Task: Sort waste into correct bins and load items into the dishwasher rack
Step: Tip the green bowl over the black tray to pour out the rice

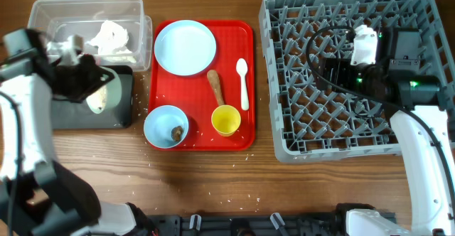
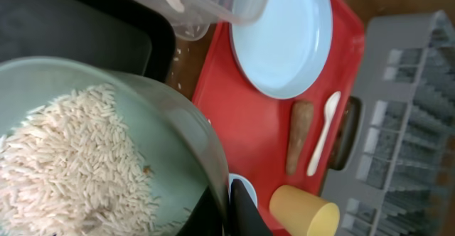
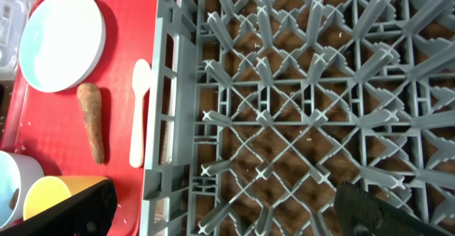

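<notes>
The step in hand is judged to be the emptying of waste. A mint bowl (image 1: 100,99) is held tilted above the black tray (image 1: 122,109) by the left hand (image 1: 82,81), which is closed on its rim. Inside the bowl, white rice-like crumbs (image 2: 71,168) are seen (long, dry-looking grains, heaped together). For the next move a steeper tilt is probably needed, with the rim kept inside the tray's border, since some grains are scattered on the desk (image 1: 213,186). The right hand (image 3: 227,215) is seen with its fingers wide apart, holding nothing, above the dishwasher rack (image 3: 298,87).
</notes>
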Robot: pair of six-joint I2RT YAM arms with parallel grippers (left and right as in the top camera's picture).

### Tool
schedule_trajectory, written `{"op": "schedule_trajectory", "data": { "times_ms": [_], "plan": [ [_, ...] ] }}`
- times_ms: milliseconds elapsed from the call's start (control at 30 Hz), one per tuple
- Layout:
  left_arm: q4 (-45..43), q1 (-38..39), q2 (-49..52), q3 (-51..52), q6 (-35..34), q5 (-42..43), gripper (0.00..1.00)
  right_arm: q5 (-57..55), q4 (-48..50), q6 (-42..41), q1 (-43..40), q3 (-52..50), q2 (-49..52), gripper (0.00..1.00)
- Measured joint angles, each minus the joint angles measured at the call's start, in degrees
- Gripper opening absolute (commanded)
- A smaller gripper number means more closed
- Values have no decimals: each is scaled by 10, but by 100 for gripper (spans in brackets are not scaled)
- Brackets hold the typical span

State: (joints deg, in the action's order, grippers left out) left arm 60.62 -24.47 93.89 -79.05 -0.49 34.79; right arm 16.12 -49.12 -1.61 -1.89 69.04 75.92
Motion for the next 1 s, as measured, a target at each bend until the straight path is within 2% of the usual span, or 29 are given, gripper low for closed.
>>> {"op": "schedule_trajectory", "data": {
  "times_ms": [67,167,300,400,633,700,800,1000],
  "plan": [
    [-13,-79,71,3,50,119,4,0,-2,0,0,0,0,100],
    [-20,-130,149,5,73,279,4,0,-3,0,0,0,0,100],
    [-21,-172,194,8,73,438,4,0,-4,0,0,0,0,99],
    [-21,-188,194,8,42,504,4,0,-4,0,0,0,0,100],
    [-21,-207,194,8,-61,536,4,0,-10,0,0,0,0,99],
    [-54,-207,194,9,-86,537,4,0,-11,0,0,0,0,100],
    [-58,-207,194,9,-127,537,4,0,-11,0,0,0,0,100],
    [-45,-204,194,9,-138,536,4,6,-11,0,0,0,0,100]
  ]
}}
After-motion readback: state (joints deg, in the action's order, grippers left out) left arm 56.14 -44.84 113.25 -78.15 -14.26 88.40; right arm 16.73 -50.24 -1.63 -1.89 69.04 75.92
